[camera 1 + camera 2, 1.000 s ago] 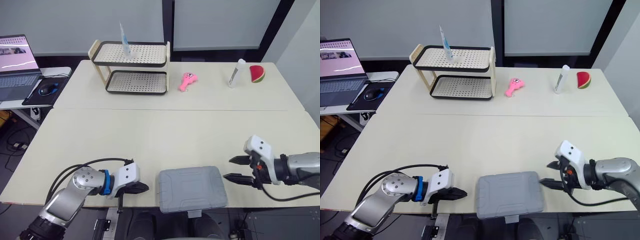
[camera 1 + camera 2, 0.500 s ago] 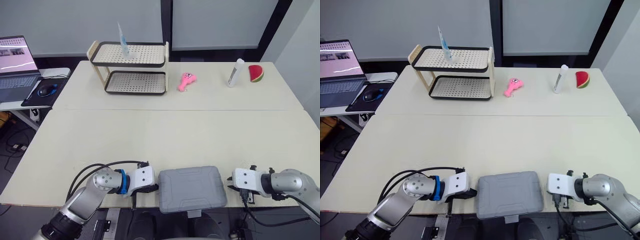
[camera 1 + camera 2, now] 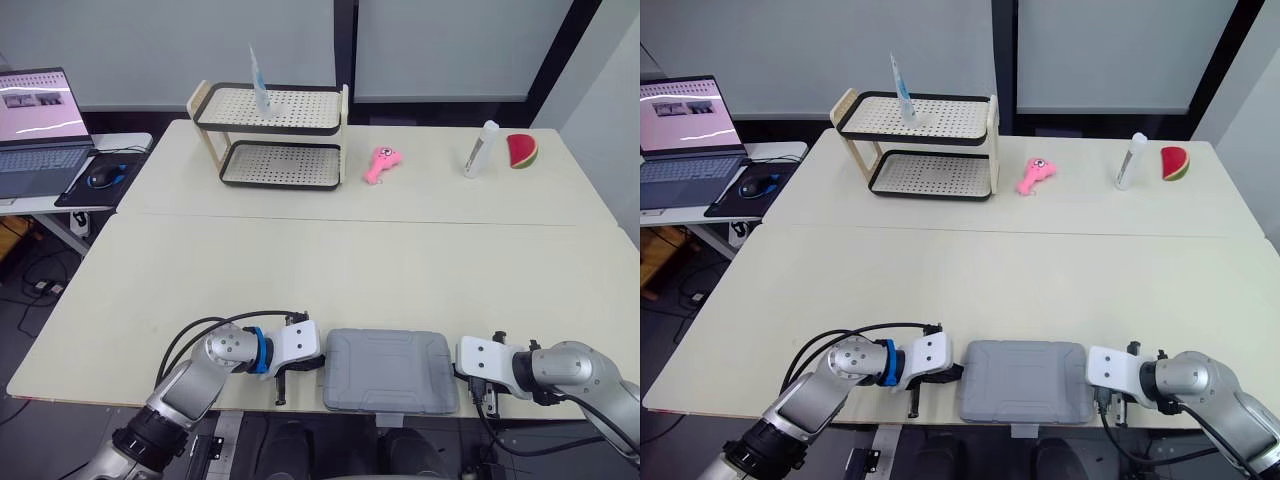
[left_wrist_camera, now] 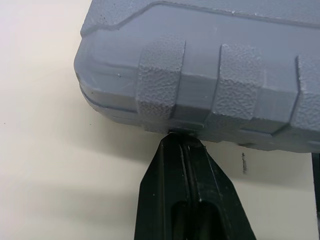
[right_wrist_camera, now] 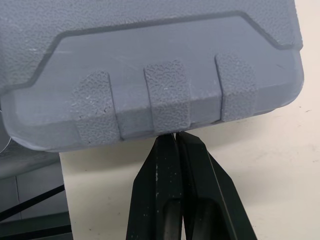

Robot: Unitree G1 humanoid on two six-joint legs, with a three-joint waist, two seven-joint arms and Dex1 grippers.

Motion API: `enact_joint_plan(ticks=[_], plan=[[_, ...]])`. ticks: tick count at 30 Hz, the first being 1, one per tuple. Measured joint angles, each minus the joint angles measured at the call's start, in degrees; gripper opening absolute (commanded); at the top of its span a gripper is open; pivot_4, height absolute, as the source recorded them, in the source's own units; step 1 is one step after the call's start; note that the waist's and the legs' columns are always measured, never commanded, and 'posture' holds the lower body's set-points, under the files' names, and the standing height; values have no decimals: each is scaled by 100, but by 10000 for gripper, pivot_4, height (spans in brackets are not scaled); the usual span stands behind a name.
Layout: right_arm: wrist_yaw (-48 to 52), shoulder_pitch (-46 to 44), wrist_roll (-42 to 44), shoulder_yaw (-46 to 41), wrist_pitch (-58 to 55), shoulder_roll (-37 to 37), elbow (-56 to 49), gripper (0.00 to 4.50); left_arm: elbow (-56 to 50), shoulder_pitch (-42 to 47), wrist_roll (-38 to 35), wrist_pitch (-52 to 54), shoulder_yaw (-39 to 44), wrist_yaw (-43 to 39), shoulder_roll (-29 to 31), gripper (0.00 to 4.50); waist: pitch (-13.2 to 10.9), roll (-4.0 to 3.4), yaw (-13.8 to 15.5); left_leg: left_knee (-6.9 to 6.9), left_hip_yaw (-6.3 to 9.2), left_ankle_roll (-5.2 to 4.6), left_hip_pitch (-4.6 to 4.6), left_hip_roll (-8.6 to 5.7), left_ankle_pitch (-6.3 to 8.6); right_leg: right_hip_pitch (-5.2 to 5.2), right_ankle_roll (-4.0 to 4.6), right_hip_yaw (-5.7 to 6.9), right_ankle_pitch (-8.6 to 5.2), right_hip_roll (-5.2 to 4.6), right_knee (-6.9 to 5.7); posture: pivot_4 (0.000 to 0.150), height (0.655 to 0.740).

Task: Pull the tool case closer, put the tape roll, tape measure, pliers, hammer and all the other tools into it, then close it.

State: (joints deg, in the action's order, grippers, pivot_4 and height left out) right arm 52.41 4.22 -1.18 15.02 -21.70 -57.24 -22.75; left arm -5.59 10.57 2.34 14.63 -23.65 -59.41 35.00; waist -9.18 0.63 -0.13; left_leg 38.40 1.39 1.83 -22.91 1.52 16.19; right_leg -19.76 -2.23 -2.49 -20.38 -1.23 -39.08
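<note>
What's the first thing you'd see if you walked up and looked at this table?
A closed grey tool case lies at the near edge of the table, with the left gripper and the right gripper on either side, each shut with its tips up against the case. Far at the back stand a two-shelf rack, a pink toy and a watermelon slice.
</note>
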Motion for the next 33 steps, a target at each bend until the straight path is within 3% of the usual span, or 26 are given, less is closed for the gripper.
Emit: enact_joint_plan(ticks=[12, 17, 20, 26, 33], plan=[[23, 93, -98, -107, -55, 108, 0, 102, 180, 105, 39, -134, -2, -12, -33, 0, 1, -1, 8, 8, 7, 0, 4, -1, 0, 13, 0, 5, 0, 0, 0, 1500, 7400], [-24, 208, -83, -557, 384, 59, 227, 102, 340, 15, -32, -532, 198, 26, 138, 0, -1, 2, 1, 11, 8, -1, 4, 3, 1, 10, 0, 5, 0, 1, -1, 1500, 7400], [-109, 215, 35, -1206, 878, 34, 590, 6148, 594, -41, -267, -787, 783, 14, 457, 5685, 0, 1, -29, 6, 8, -1, 8, 10, 1, 9, 0, 6, 0, 5, -5, 1500, 7400], [689, 272, 1564, -2732, 1040, 73, 878, 15685, 758, -157, -1648, -946, 2308, -787, 1215, 24461, -1, 2, -28, 6, 6, -1, 7, 8, 1, 14, 0, 11, 0, 0, 0, 1500, 7400], [1485, 352, 2520, -3705, 415, -346, 845, 26709, 1065, 123, -2496, -290, 3078, -1304, 1663, 45000, -2, 2, -16, 7, 7, -1, 5, 6, 1, 13, 0, 13, 0, 1, 0, 1500, 7400]])
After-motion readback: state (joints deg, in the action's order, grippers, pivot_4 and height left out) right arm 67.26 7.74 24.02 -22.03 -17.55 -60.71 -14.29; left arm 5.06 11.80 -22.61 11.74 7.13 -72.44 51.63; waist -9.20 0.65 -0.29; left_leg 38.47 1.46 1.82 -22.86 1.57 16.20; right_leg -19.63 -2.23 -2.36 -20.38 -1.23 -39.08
